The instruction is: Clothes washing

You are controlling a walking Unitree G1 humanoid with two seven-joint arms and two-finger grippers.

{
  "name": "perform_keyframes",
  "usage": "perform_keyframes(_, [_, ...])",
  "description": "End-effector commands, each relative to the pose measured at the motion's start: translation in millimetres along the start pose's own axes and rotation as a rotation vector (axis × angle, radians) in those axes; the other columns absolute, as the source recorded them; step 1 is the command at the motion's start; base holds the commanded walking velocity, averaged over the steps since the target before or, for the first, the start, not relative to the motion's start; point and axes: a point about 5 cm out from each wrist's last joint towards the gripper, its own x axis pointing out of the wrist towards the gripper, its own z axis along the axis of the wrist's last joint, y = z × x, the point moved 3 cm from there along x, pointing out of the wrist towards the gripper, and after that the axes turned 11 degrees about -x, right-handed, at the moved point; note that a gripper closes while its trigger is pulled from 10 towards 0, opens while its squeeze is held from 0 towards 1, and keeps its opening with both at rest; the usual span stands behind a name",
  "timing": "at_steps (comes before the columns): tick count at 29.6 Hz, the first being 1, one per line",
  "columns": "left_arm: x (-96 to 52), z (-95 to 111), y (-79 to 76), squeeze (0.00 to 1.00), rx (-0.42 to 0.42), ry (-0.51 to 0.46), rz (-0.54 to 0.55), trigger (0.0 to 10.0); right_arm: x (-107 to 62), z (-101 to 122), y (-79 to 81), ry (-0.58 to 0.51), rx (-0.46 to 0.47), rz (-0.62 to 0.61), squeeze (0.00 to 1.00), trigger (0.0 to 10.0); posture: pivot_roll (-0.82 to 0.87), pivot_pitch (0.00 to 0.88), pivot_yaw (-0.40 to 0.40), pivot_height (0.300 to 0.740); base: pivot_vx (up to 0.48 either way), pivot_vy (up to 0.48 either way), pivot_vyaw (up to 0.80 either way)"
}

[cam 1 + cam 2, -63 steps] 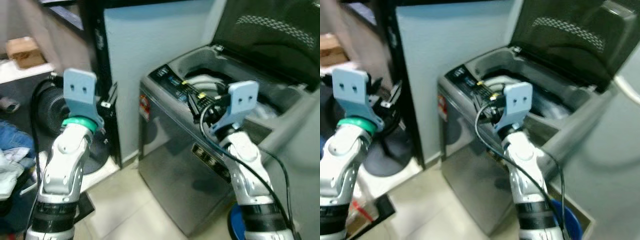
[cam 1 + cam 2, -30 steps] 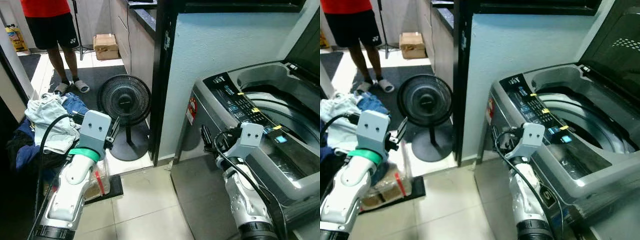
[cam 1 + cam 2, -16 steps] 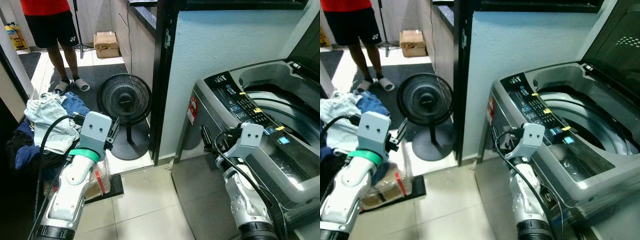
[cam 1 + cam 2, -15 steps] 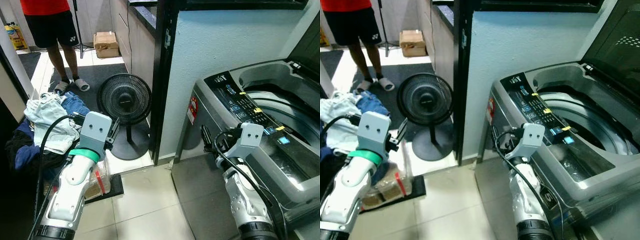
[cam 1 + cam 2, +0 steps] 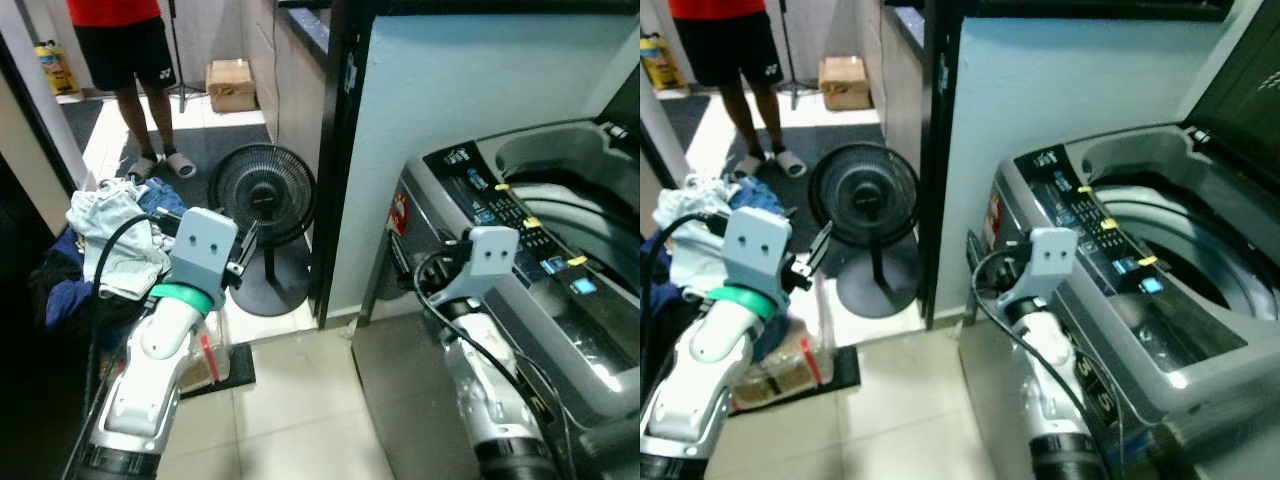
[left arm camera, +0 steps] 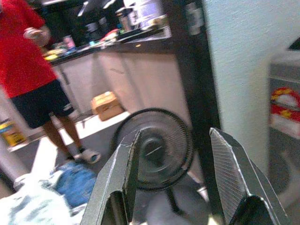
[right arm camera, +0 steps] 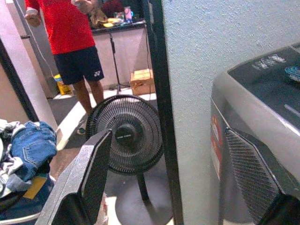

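A grey top-loading washing machine (image 5: 1052,196) stands at the right with its dark lid (image 5: 1248,95) raised and its drum (image 5: 1170,250) exposed. A pile of clothes (image 5: 108,228), white and blue denim, lies on the left by the dark wall. Both arms are held up in front of me. My left gripper (image 6: 174,133) is open with nothing between its fingers and faces the fan. My right gripper (image 7: 168,136) is also open, beside the washer's front left corner.
A black floor fan (image 5: 262,195) stands between the clothes and a black door post (image 5: 335,150). A person in red shirt and dark shorts (image 5: 125,45) stands at the back left near a cardboard box (image 5: 230,85). A plastic-wrapped box (image 5: 205,355) lies on a black mat.
The camera has swung left, from the washer's tub to the fan and the clothes pile, and shifted a little more since half a second ago. Both arms keep their raised pose.
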Motion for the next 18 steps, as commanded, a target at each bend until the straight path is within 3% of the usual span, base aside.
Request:
perform_keyframes(1, [-1.7,-9.2,-0.1,0.00,-0.010,0.035,0.003,10.0,-2.3,-4.5,-0.6,0.015,-0.004,-0.003,0.00,10.0,0.06,0.025,0.006,0.740,0.000,0.000,0.77])
perform_keyframes(18, [-6.1,-20.9,2.0,0.00,-0.018,0.085,0.017,10.0,-4.0,-5.1,3.0,0.022,-0.014,0.021,0.00,10.0,0.06,0.025,0.004,0.740,0.000,0.000,0.77])
